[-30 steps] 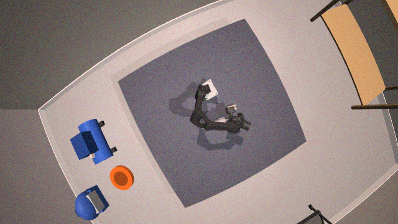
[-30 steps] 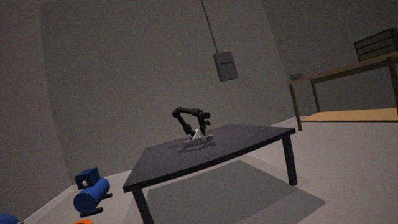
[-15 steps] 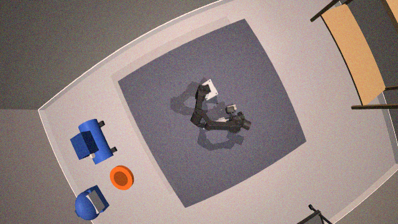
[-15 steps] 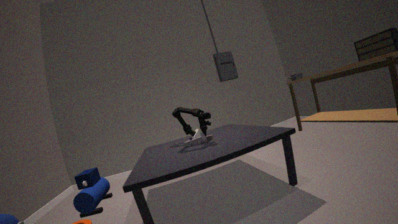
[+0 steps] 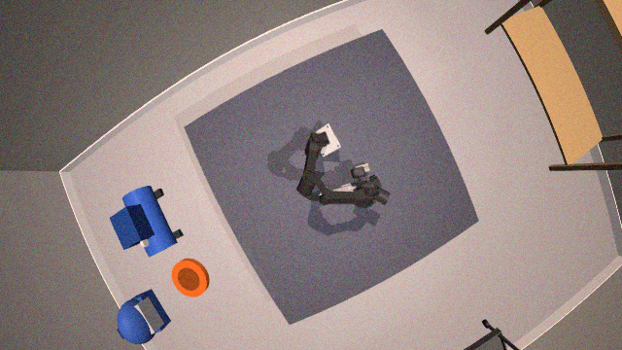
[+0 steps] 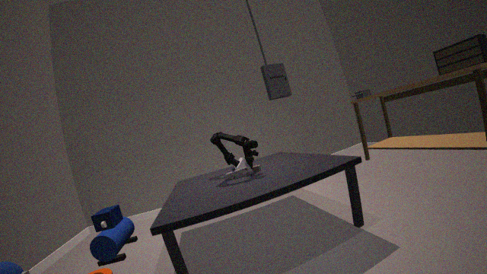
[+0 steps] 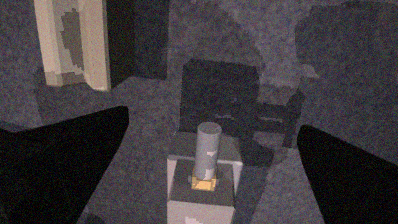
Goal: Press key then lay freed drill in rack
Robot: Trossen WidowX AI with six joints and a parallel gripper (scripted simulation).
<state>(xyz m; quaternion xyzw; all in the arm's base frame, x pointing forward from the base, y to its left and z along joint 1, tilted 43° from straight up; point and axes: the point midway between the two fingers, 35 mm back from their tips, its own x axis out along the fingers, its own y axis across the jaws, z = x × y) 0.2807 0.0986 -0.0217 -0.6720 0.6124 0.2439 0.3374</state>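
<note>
The drill shows in the wrist view as a grey cylinder with a brass collar at its lower end. It sticks out of the end of a pale block-shaped holder. My gripper is open and empty, with one black finger on each side of the drill and a gap on both sides. The rack, a cream grooved block, lies at the upper left of the wrist view, beyond the left finger. The key cannot be made out; most of the holder is outside the wrist view.
The dark table carries the arm, whose white base plate is behind the holder and rack. Shadows of the arm fall around the drill. Blue machinery and an orange ring are on the floor away from the table.
</note>
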